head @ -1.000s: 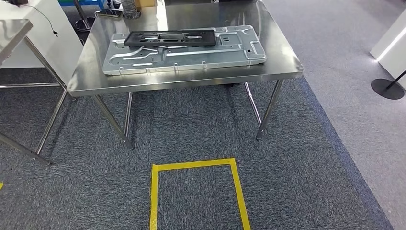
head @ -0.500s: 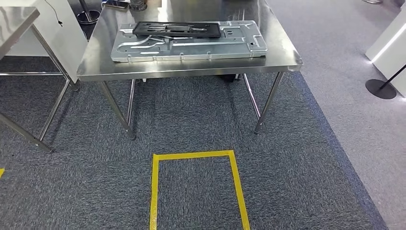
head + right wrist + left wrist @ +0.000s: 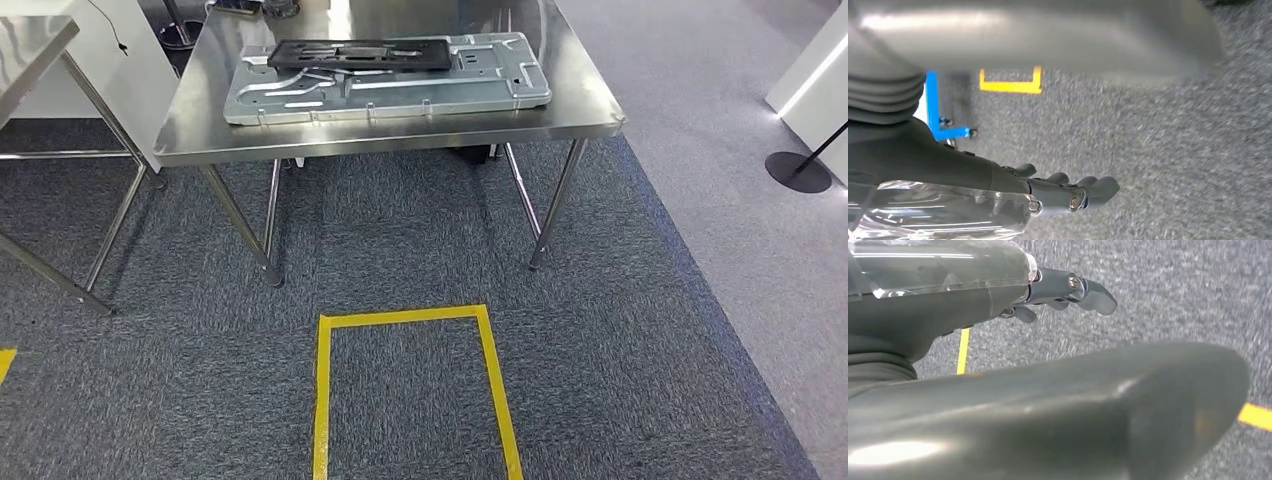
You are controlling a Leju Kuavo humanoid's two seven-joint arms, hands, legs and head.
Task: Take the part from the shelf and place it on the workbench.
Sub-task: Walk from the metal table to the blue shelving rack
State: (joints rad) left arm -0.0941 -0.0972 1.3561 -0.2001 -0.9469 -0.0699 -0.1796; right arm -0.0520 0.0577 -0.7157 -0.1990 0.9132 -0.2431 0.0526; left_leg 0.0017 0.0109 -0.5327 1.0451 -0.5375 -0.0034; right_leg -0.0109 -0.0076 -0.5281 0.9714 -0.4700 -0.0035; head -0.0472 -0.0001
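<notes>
At the robot's sides, both arms hang over the grey carpet: the left hand (image 3: 1068,290) and the right hand (image 3: 1068,192) each hold nothing, fingers (image 3: 1100,186) loosely extended and slightly apart. Ahead on the floor, the yellow tape rectangle (image 3: 405,320) has slid a little higher in the head view over the last second, so the camera has shifted, not the things. Beyond it the steel tabletop (image 3: 585,110) already carries the large silver stamped panel (image 3: 390,90), with the black plastic part (image 3: 360,53) lying on top of it. I judge the placing done and the robot stepping away.
</notes>
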